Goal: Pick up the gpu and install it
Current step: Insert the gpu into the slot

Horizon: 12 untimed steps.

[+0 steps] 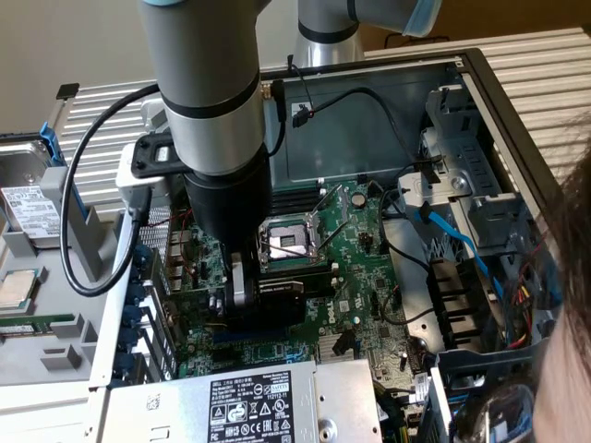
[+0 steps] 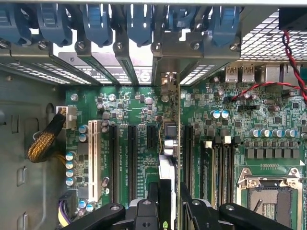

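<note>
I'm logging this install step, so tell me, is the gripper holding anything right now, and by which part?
The gripper holds the gpu edge-on above the motherboard, its fingers clamped on the card's two faces at the upper edge.

We see a big green motherboard (image 1: 360, 268) inside an open computer case (image 1: 517, 120). It has an empty square chip socket (image 1: 291, 242) in the middle. A blue cable (image 1: 452, 242) runs by its side. A silver box with a sticker (image 1: 249, 399) sits near the front.
</note>
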Tool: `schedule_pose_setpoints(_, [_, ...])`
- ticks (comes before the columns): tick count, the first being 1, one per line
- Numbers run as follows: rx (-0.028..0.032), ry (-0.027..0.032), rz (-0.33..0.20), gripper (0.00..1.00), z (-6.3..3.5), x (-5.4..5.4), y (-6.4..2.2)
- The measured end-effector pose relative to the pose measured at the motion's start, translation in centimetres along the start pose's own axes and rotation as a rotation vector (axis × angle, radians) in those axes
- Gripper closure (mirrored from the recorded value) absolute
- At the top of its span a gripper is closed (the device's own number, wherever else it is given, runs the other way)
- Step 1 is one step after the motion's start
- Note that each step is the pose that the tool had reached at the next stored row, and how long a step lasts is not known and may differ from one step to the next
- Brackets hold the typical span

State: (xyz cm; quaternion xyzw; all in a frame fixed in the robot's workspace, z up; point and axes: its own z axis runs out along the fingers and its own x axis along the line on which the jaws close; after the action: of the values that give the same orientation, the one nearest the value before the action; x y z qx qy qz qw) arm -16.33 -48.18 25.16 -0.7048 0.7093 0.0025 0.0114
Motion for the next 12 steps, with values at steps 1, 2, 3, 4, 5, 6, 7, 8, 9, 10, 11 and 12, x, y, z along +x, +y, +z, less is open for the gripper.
schedule_pose_setpoints(1, [0.0002, 0.0, -0.002, 0.73, 0.0, 0.0, 0.01])
schedule_pose_setpoints(2, [0.0004, 0.0002, -0.004, 0.73, 0.0, 0.0, 0.01])
schedule_pose_setpoints(3, [0.0005, 0.0002, -0.005, 0.73, 0.0, 0.0, 0.01])
schedule_pose_setpoints(4, [0.0005, 0.0004, -0.005, 0.73, 0.0, 0.0, 0.02])
schedule_pose_setpoints(5, [0.0005, 0.0005, -0.005, 0.73, 0.0, 0.0, 0.02])
schedule_pose_setpoints(6, [0.0004, 0.0006, -0.005, 0.73, 0.0, 0.0, 0.02])
schedule_pose_setpoints(7, [0.0004, 0.0008, -0.005, 0.73, 0.0, 0.0, 0.02])
schedule_pose_setpoints(8, [0.0005, 0.0009, -0.005, 0.73, 0.0, 0.0, 0.02])
schedule_pose_setpoints(9, [0.0008, 0.001, -0.005, 0.73, 0.01, 0.0, 0.02])
schedule_pose_setpoints(10, [0.001, 0.0011, -0.005, 0.73, 0.01, 0.0, 0.02])
schedule_pose_setpoints(11, [0.0015, 0.001, -0.005, 0.73, 0.03, 0.0, 0.02])
schedule_pose_setpoints(12, [0.002, 0.001, -0.005, 0.73, 0.05, 0.0, 0.03])
